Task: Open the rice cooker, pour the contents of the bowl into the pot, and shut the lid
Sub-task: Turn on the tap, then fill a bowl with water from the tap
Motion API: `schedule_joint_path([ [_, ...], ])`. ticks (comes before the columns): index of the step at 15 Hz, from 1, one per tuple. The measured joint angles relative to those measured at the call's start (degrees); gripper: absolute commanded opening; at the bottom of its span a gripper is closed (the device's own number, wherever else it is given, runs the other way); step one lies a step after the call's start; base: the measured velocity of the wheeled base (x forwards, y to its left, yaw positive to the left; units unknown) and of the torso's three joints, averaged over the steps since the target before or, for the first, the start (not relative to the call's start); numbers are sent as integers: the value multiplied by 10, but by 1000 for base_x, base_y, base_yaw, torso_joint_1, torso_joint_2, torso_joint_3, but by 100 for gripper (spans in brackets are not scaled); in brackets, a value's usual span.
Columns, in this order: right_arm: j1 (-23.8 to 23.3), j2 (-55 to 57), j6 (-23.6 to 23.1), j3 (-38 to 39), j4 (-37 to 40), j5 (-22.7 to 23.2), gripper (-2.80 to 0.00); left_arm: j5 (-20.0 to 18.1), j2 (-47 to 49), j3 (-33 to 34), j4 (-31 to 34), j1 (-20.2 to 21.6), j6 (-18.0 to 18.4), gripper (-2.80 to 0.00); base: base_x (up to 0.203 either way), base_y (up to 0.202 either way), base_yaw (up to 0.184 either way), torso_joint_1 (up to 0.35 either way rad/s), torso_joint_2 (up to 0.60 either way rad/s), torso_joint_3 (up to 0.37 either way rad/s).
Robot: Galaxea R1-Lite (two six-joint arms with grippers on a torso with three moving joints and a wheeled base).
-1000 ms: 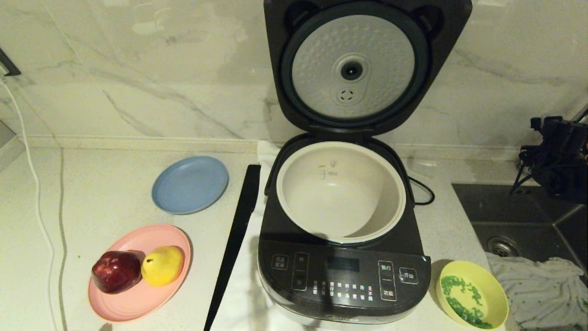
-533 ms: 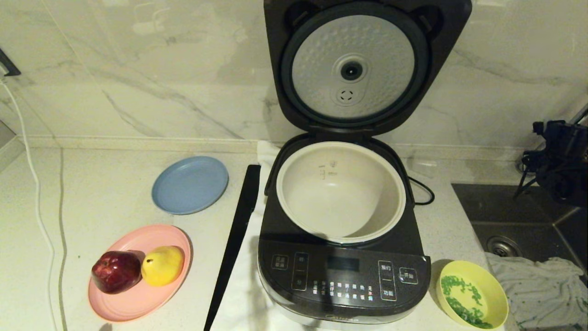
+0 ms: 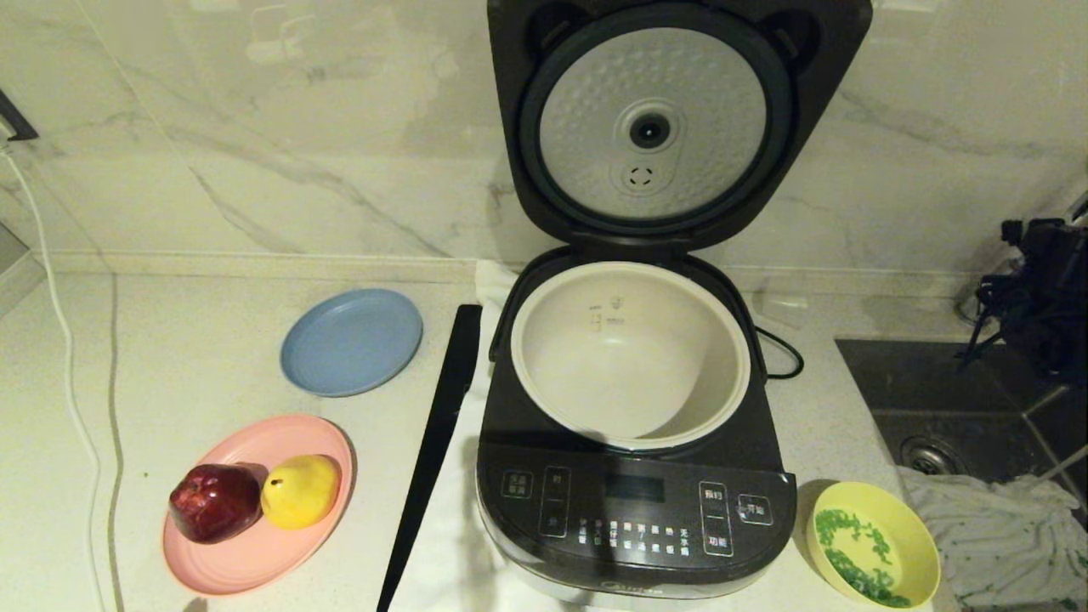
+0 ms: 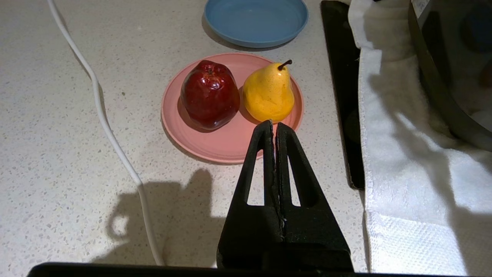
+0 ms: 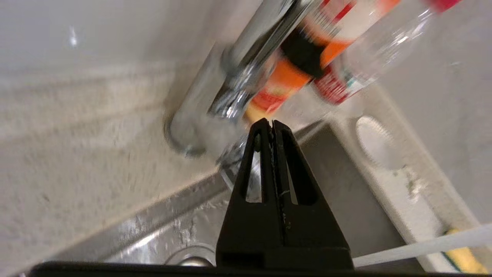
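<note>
Only rice cooker panel shows white Chinese labels.

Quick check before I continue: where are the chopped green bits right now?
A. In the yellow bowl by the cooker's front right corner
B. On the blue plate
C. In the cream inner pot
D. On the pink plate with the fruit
A: the green bits lie in the yellow bowl beside the rice cooker, while the pot is bare inside under the raised lid.
</note>
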Motion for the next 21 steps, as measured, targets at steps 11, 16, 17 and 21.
schedule_joint_path([
  [11,97,-271,210,157,386,138,-280,0,0,0,0,0,0,-280,0,0,0,0,0,0],
  [16,89,-407,253,230,579,256,-280,0,0,0,0,0,0,-280,0,0,0,0,0,0],
  [17,88,-428,254,249,581,261,-280,0,0,0,0,0,0,-280,0,0,0,0,0,0],
  [21,95,-490,253,316,587,279,0,0,0,0,0,0,0,-280,0,0,0,0,0,0],
])
